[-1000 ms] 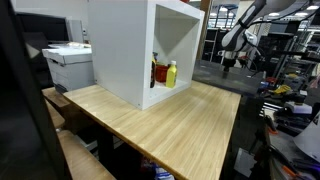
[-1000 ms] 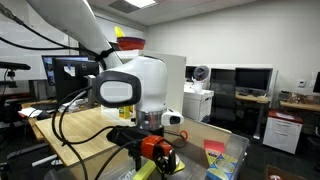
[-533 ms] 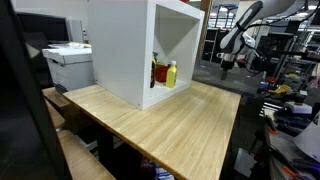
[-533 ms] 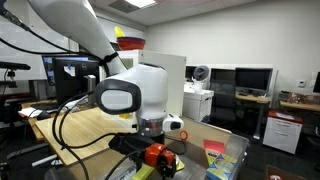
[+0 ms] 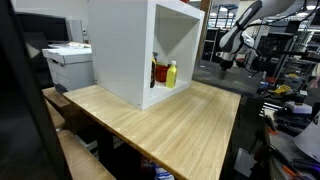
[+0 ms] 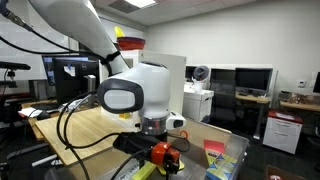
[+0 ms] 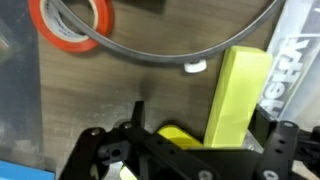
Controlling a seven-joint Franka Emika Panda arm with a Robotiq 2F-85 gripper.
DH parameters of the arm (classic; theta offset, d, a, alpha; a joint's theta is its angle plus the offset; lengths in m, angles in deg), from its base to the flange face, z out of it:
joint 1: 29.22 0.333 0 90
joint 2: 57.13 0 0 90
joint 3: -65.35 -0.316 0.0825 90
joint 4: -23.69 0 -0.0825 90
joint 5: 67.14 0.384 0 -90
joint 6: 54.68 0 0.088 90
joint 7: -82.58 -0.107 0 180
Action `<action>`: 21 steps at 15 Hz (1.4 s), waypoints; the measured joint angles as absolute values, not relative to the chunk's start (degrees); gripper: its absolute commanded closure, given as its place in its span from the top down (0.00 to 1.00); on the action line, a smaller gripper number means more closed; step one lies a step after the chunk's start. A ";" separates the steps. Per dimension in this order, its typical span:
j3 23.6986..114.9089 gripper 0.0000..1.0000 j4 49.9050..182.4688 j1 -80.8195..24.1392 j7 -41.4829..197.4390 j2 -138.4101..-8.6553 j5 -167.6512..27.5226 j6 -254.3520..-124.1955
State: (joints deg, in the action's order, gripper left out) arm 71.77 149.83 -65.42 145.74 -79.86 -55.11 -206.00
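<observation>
My gripper (image 7: 208,118) hangs low over a dark wooden surface. Its black fingers stand apart, so it looks open. Between them lie a yellow-green block (image 7: 236,92) and a flat yellow object (image 7: 186,136); I cannot tell whether either touches a finger. An orange tape roll (image 7: 68,26) lies at the upper left, with a grey cable (image 7: 180,52) curving past it. In both exterior views the gripper (image 6: 160,157) (image 5: 228,60) is off beyond the end of the table, by a clear bin (image 6: 225,160).
A big white open-fronted box (image 5: 130,50) stands on the light wooden table (image 5: 170,120), with a red bottle and a yellow bottle (image 5: 171,74) inside it. A pale box (image 5: 68,66) stands behind the table. Desks, monitors and cabinets fill the room around.
The arm's wrist has shifted slightly and the gripper has sunk a little over the cluttered surface. Nothing was taken or let go.
</observation>
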 measured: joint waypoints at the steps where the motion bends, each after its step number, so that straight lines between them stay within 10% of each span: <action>1: 71.74 0.95 149.46 -65.42 145.74 -79.89 -55.11 -206.00; 12: 72.58 0.89 147.06 -64.98 145.73 -81.84 -56.01 -205.92; 21: 73.15 0.61 146.47 -64.63 145.54 -82.27 -57.35 -205.67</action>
